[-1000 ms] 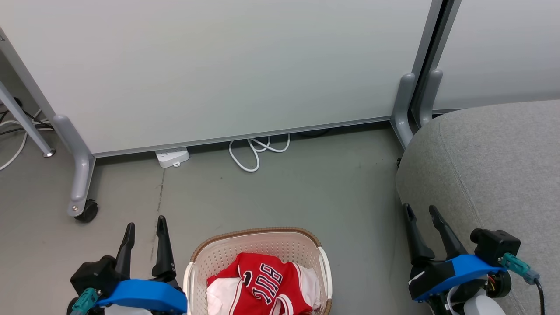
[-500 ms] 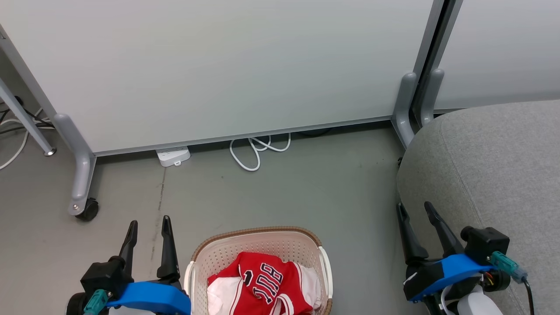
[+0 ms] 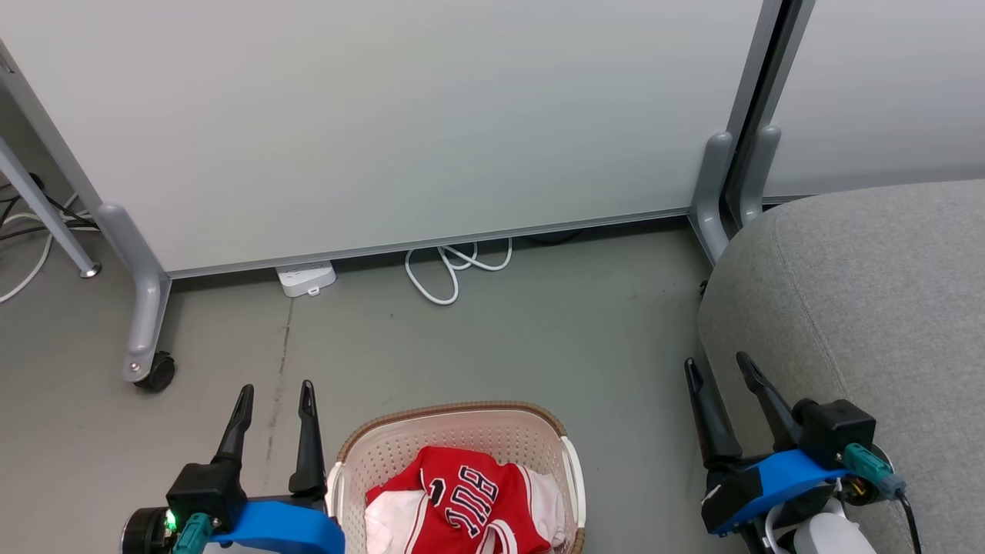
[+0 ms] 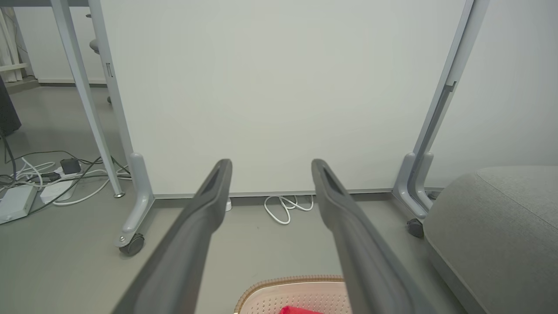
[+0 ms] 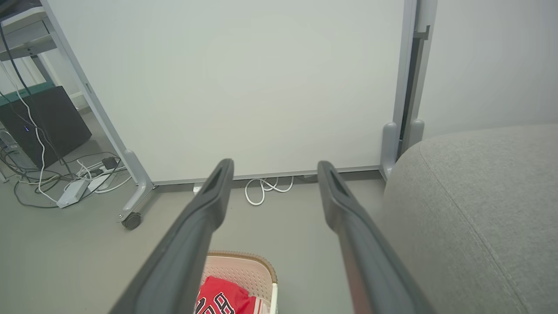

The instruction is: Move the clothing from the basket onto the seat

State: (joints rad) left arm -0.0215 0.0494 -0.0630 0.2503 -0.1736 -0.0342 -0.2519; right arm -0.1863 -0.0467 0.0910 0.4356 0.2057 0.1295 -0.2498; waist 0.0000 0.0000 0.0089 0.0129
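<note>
**Task status**

1. Nothing has been transferred yet. The clothing (image 3: 462,504) lies inside the laundry basket (image 3: 454,410), which stands on the grey floor (image 3: 539,338) at 6 o'clock in the head view.
2. The topmost item is a red jersey with black-and-white lettering. More red and white fabric shows beneath it. Whether this is a separate garment cannot be determined from this angle.
3. The grey upholstered seat (image 3: 869,292) occupies the 3 to 4 o'clock sector, near the basket but not touching it. No garment lies on its visible surface.
4. Remaining work, as judged: reach into the basket, grasp a garment, lift it clear of the rim, carry it toward 3 o'clock and release it on the seat. Repeat until the basket is empty.

**Claw status**

1. The left gripper (image 3: 276,387) is at 7 o'clock, just beside the left wall of the basket. Its jaws are spread wide, with only floor between the fingers. It holds nothing.
2. The right gripper (image 3: 716,359) is at 5 o'clock, at the near edge of the seat. Its jaws are likewise spread wide and empty. Whether a finger touches the upholstery cannot be determined.
3. Both sets of fingers point toward 12 o'clock, at the white partition panel (image 3: 385,115), not down at the clothing.
</note>
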